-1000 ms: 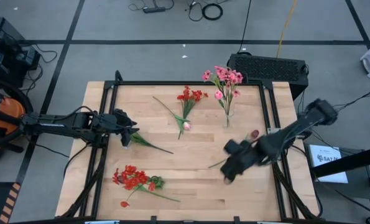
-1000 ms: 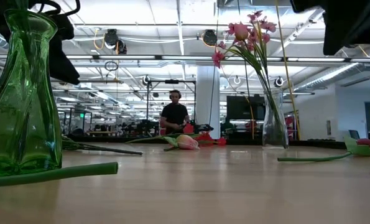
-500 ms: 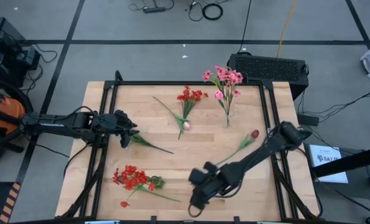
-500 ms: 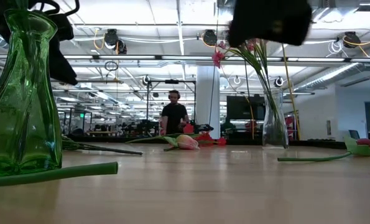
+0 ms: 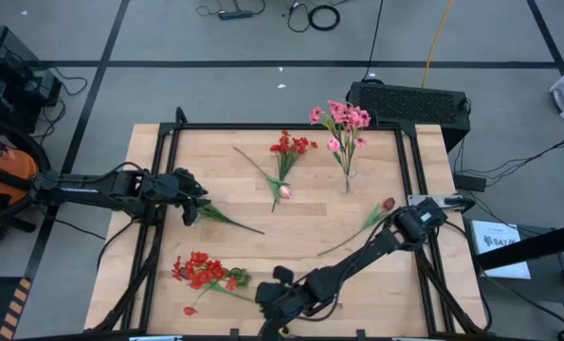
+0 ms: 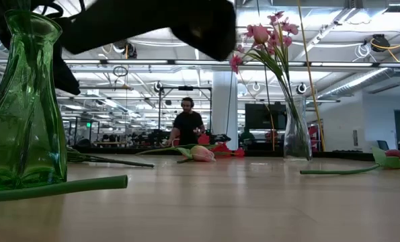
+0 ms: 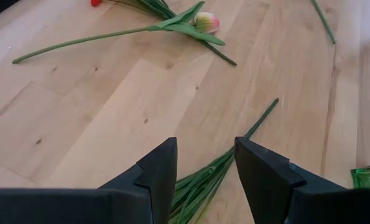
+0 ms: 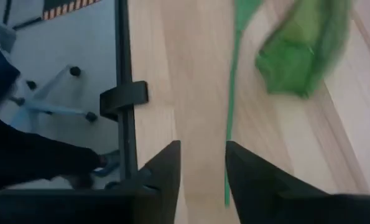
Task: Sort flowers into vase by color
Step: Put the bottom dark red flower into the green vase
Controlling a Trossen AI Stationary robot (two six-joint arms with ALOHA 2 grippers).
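My right gripper (image 5: 265,311) (image 8: 203,168) hangs open over the table's near edge, beside red flowers (image 5: 201,272) and a green vase (image 5: 236,278) (image 6: 25,101). A green stem (image 8: 231,93) lies on the wood just past its fingers, and the vase (image 8: 303,50) is a blur beyond. My left gripper (image 5: 202,206) (image 7: 206,162) waits open at the table's left, above a bundle of green stems (image 7: 203,180) lying flat. Pink flowers (image 5: 343,118) stand in a clear vase (image 5: 346,180). A maroon tulip (image 5: 388,204) lies at the right.
More red flowers (image 5: 291,145) and a pink tulip (image 5: 283,192) lie at the far middle. Black frame rails (image 8: 124,93) run along the table's edges. A person (image 6: 188,124) stands far off in the room behind. Bare wood (image 5: 319,227) lies mid-table.
My right arm has swung out from the table's right side toward the near left and sunk lower, its gripper rolling as it went, ending next to the red flowers and green vase. The maroon tulip has stayed where it lay.
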